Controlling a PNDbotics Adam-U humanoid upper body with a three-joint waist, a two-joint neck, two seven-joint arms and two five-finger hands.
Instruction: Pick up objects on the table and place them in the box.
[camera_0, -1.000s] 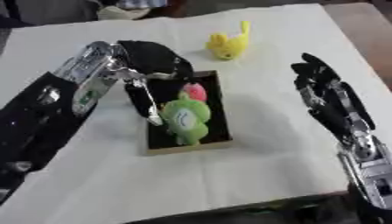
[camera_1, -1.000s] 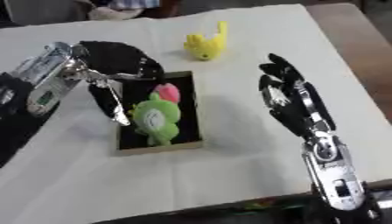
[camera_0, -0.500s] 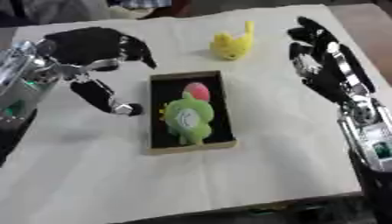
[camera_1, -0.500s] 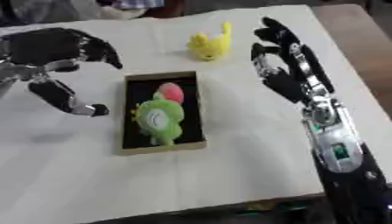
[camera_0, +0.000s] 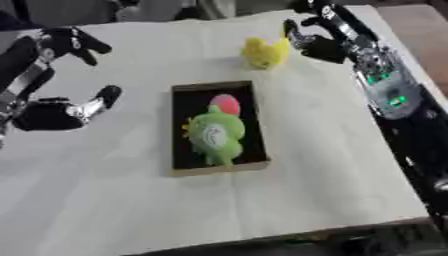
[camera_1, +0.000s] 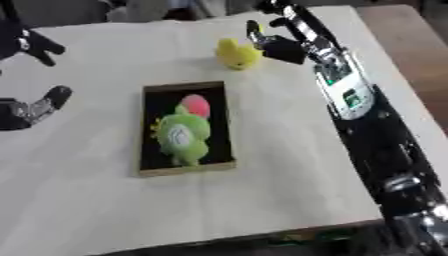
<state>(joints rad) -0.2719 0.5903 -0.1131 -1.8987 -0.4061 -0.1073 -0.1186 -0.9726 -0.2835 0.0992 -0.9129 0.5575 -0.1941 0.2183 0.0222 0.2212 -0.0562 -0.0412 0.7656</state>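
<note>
Centrally on the white-covered table (camera_0: 105, 200) lies the box (camera_0: 179, 165) — a shallow, dark-lined tray with pale wooden walls, its long side running away from the robot. Inside it rests a green plush toy (camera_0: 216, 137) with a pink round part (camera_0: 226, 104) at its far end; both sit wholly within the box's walls.

Beyond the box, toward the far right, a yellow plush toy (camera_0: 263, 51) stands on the cloth, apart from the box. The right hand (camera_1: 282, 44) is just beside it on its right, arm stretched in from the lower right; the thumb and fingers are bent inward around an open gap, and nothing is between them. Whether a fingertip touches the toy cannot be told.

The left hand (camera_0: 66, 107) hovers over the left side of the table, well apart from the box, fingers spread wide and holding nothing. The left eye view shows it nearly whole — dark upper fingers (camera_0: 74, 41) near the top left and the thumb lower down — while the right eye view cuts it off at the picture's left edge, leaving only fingertips and part of the thumb.
</note>
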